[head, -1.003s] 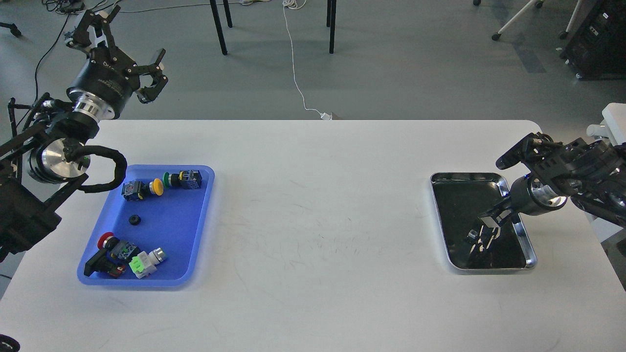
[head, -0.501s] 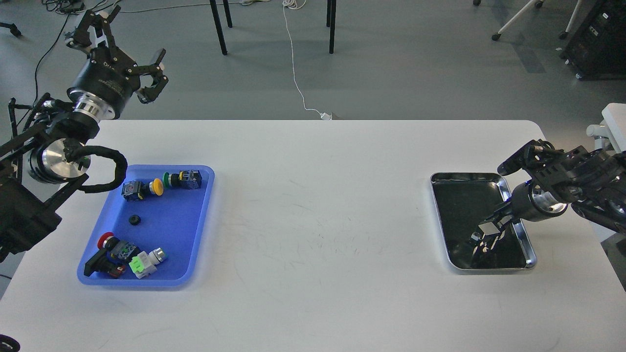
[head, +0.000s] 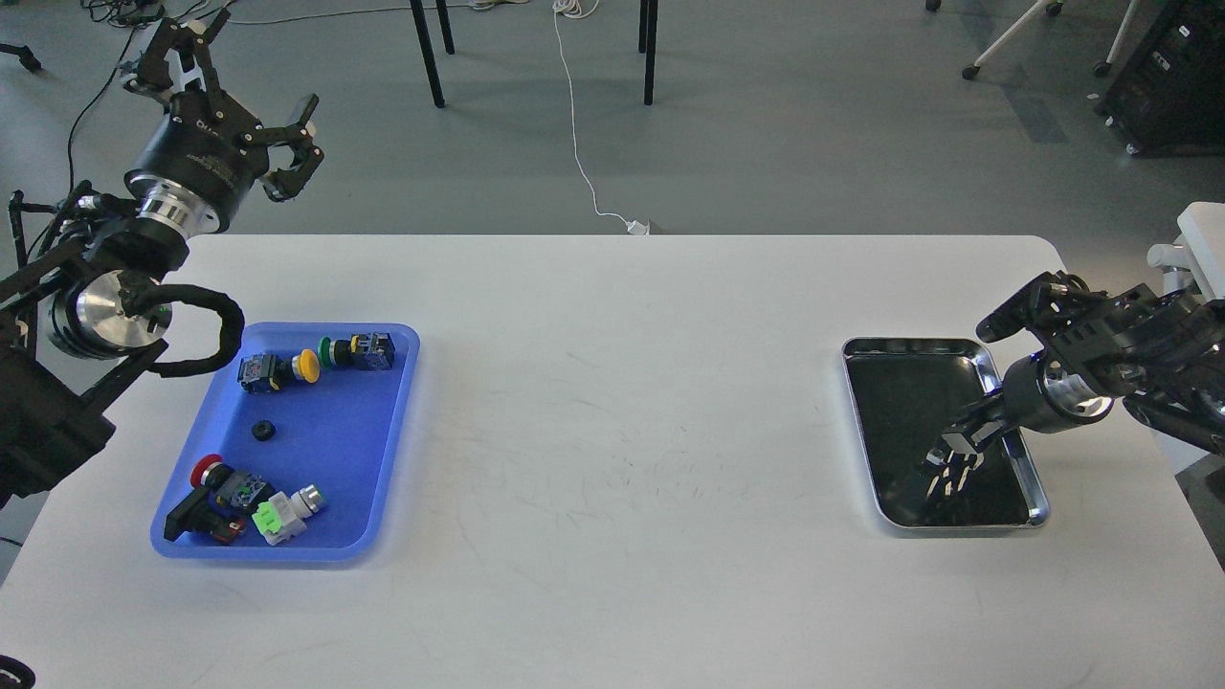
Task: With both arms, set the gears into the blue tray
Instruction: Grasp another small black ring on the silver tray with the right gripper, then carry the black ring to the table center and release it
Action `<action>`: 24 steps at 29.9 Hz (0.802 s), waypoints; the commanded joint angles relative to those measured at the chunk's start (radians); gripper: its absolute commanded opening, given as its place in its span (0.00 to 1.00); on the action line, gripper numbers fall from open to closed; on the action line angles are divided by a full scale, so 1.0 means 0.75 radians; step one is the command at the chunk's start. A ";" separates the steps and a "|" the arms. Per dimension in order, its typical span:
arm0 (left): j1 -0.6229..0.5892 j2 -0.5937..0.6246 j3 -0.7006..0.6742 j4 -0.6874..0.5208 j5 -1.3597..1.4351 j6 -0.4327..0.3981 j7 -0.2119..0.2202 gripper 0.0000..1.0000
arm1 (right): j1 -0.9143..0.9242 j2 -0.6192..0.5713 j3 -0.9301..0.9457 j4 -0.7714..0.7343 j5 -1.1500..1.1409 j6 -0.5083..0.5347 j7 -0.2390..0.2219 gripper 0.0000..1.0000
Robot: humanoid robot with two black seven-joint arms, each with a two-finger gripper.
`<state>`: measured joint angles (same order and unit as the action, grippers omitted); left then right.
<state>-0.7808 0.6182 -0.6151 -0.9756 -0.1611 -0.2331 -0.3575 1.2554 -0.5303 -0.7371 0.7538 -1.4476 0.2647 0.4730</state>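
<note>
gear (head: 263,431) far from right hand (head: 943,457)

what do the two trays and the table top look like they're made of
The blue tray looks like matte moulded plastic: even colour, soft rounded rim, no glare. The steel tray looks like polished metal: bright mirror rim, and its dark bottom seems to reflect the right gripper. The table looks like a white laminate, dull and finely scuffed, though that is uncertain.

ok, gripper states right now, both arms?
Left gripper: jaws open, empty, raised beyond the table's far edge.
Right gripper: down in the steel tray, too dark to tell.
</note>
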 commanded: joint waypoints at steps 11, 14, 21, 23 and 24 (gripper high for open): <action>0.000 0.006 0.002 0.000 0.000 0.000 0.000 0.98 | 0.212 -0.062 0.081 0.251 0.122 0.019 -0.005 0.20; 0.000 0.004 0.004 0.000 0.000 0.002 0.002 0.98 | 0.230 -0.017 0.089 0.283 0.130 0.011 -0.005 0.20; -0.002 0.008 0.010 -0.004 0.000 0.000 0.006 0.98 | 0.230 0.208 0.089 0.271 0.341 0.017 -0.017 0.20; -0.002 0.010 0.012 -0.004 0.000 0.000 0.006 0.98 | 0.228 0.281 0.089 0.249 0.359 0.015 -0.015 0.20; -0.002 0.010 0.012 -0.004 0.000 0.000 0.006 0.98 | 0.224 0.316 0.089 0.226 0.369 0.015 -0.015 0.20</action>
<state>-0.7812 0.6234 -0.6068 -0.9785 -0.1610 -0.2317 -0.3532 1.4281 -0.3639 -0.6701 0.9529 -1.1962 0.2767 0.4615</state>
